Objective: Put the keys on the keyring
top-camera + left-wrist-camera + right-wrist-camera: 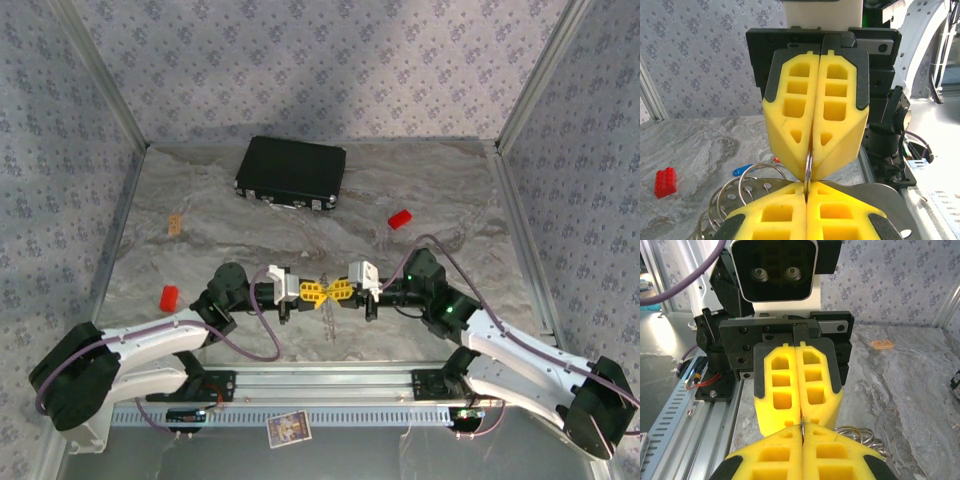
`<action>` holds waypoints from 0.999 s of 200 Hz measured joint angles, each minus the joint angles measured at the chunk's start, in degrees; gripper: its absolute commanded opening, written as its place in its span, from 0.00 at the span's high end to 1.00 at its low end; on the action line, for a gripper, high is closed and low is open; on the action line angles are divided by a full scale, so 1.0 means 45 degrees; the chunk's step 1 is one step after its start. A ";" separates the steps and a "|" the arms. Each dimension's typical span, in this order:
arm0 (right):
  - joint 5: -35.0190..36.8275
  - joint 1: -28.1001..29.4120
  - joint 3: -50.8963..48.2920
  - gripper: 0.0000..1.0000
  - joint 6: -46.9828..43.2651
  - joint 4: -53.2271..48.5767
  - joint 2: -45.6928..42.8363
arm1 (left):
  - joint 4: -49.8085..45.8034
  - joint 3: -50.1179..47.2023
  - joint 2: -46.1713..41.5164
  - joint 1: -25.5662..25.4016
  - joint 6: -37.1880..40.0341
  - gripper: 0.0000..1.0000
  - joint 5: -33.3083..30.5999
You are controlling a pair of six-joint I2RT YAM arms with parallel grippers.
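Both the yellow-fingered left gripper [806, 192] and right gripper [802, 432] pinched the thin silver wire keyring [808, 167]; we feared uneven pulling might slip it.

One camera sits high up at the near side and looks down at the whole table [200, 230], with the far wall [320, 70] at the top. The left wrist camera sits very close behind the left gripper [806, 192] and looks right at the right gripper [812, 172]. The right wrist camera looks back left. All share the grippers' meeting tips; both wrist views share the keyring [808, 162] there.
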 measured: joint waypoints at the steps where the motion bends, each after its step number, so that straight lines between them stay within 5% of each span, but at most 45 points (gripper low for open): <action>1: 0.0000 0.0000 0.0015 1.00 -0.0024 -0.0034 0.0000 | -0.0019 0.0005 -0.0005 0.0000 0.0024 0.85 0.0000; 17: 0.0165 0.0097 0.0457 1.00 -0.0364 -0.0918 0.0005 | -0.0962 0.0335 -0.0253 -0.0005 0.0131 0.78 -0.0189; 87: 0.1263 0.0510 0.3789 1.00 -0.2472 -0.6086 0.0826 | -0.5532 0.1792 -0.1739 -0.0029 0.1773 0.78 -0.1020; 200: 0.2346 0.1370 0.5945 1.00 -0.3745 -0.8981 0.2744 | -0.6596 0.1821 -0.1734 -0.0029 0.2229 0.80 -0.0933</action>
